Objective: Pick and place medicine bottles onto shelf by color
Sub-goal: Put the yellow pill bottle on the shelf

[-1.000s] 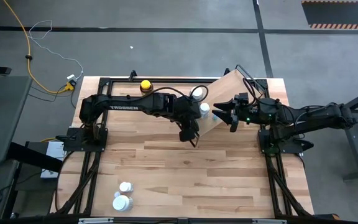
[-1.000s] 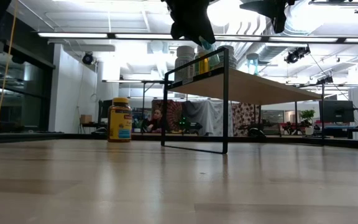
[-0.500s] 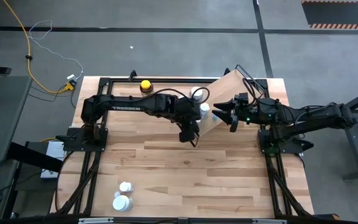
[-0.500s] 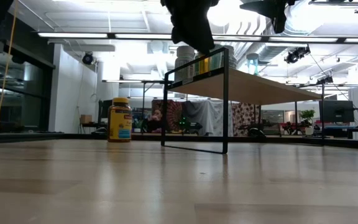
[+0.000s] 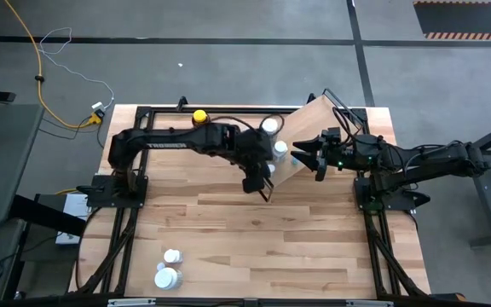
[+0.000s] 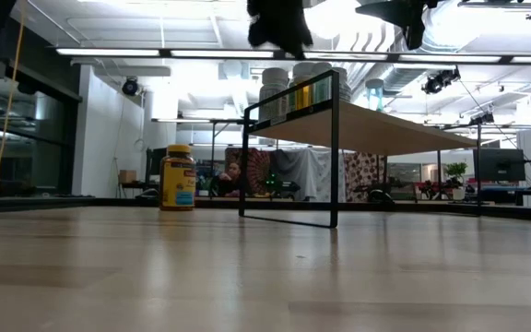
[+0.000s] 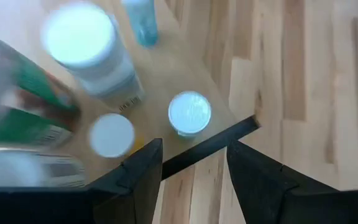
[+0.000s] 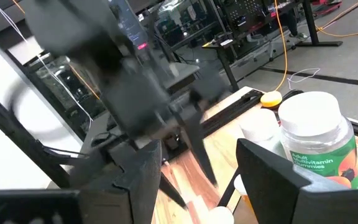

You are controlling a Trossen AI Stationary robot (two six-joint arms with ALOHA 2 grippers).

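Note:
The light-wood shelf (image 5: pixel 318 136) stands askew at the table's far side on black wire ends (image 6: pixel 335 152). Several bottles stand on its left end: a white-capped one (image 7: pixel 189 112), a second (image 7: pixel 111 134), a large one (image 7: pixel 79 41) and a small teal one (image 7: pixel 139 21). An amber bottle with a yellow cap (image 5: pixel 199 117) stands on the table left of the shelf (image 6: pixel 178 177). Two white bottles (image 5: pixel 169 267) stand near the table's front left. My left gripper (image 5: pixel 261 182) is open and empty above the shelf's near-left corner (image 7: pixel 194 171). My right gripper (image 5: pixel 300 154) is open and empty above the shelf (image 8: pixel 197 180).
The right wrist view shows a multivitamin bottle (image 8: pixel 316 137) on the shelf and my left arm close in front of it. Bare tabletop (image 5: pixel 297 247) lies between the shelf and the near edge. Black arm frames run along both table sides.
My left gripper has risen above the shelf's left end and shifted slightly toward the table's far-left; in the low view it now sits higher at the top of the picture. The small bottle my left gripper held now stands released on the shelf; the other bottles and the shelf have stayed in place.

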